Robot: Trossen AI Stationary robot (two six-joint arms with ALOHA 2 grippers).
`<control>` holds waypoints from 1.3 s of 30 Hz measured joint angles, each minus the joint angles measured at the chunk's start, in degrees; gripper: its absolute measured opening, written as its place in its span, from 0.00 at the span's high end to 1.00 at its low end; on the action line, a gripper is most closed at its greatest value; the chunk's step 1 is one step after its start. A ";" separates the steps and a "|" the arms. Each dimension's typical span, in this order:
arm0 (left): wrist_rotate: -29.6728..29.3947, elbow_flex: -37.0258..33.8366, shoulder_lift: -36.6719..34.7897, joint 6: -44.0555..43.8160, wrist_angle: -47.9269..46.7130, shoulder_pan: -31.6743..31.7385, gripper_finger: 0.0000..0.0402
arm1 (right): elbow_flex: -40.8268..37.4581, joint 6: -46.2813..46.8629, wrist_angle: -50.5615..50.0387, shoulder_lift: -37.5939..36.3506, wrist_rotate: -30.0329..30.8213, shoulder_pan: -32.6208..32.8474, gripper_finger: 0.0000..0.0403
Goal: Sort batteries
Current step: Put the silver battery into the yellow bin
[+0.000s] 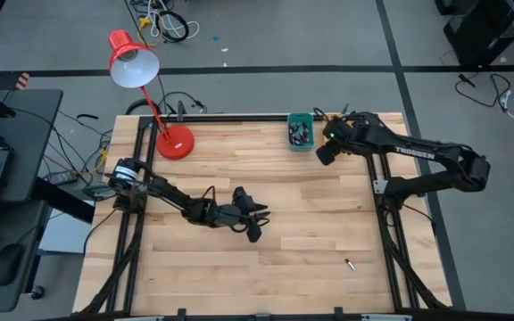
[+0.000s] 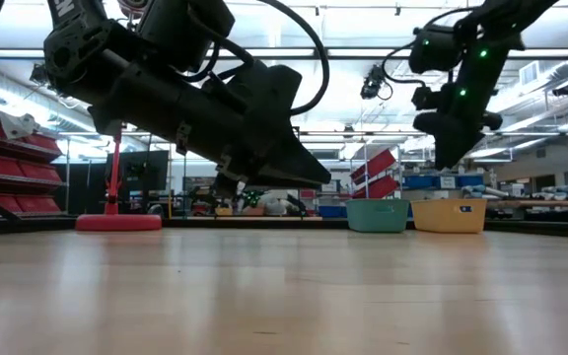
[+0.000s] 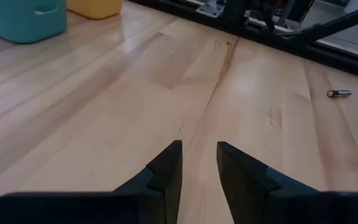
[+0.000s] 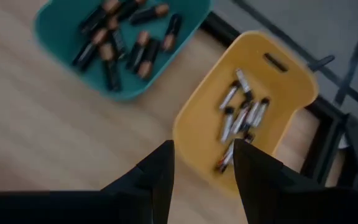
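Right gripper: hovering over the back right part of the table, above the yellow bin; fingers standing apart with a gap between them, pinching nothing.
Yellow bin: sitting at the back edge of the table, just beside the teal bin; holding a cluster of silvery batteries lying mostly lengthwise near its middle.
Teal bin: sitting at the back edge, to the left of the yellow one as the high view shows; holding a loose heap of dark, copper-ended batteries.
Loose battery: lying alone on the bare wood toward the front right of the table, well apart from both bins and both grippers; showing also in the left wrist view as a small silvery cell on its side.
Left gripper: hanging low over the middle of the table, pointing toward the right side; fingers parted by a narrow gap, gripping nothing, wood showing between them.
Table: light wooden boards inside a black frame.
Red lamp: standing at the back left corner, round base on the wood, shade leaning out past the table's edge.
Low view: showing the teal and yellow bins side by side far across the table, right gripper hanging above them, clear of both.
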 joint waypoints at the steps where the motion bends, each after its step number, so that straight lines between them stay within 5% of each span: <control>1: 0.00 0.00 0.00 0.01 0.18 0.00 0.71 | 0.00 0.52 -1.04 -0.49 -0.56 0.59 0.63; 23: -0.07 0.00 0.00 0.10 1.92 -1.07 0.71 | 0.00 18.90 -8.61 -1.96 -3.17 31.98 0.64; 39: 0.95 0.00 0.00 -2.28 2.20 -5.91 0.71 | -0.02 42.79 -9.14 -1.87 -0.74 57.22 0.67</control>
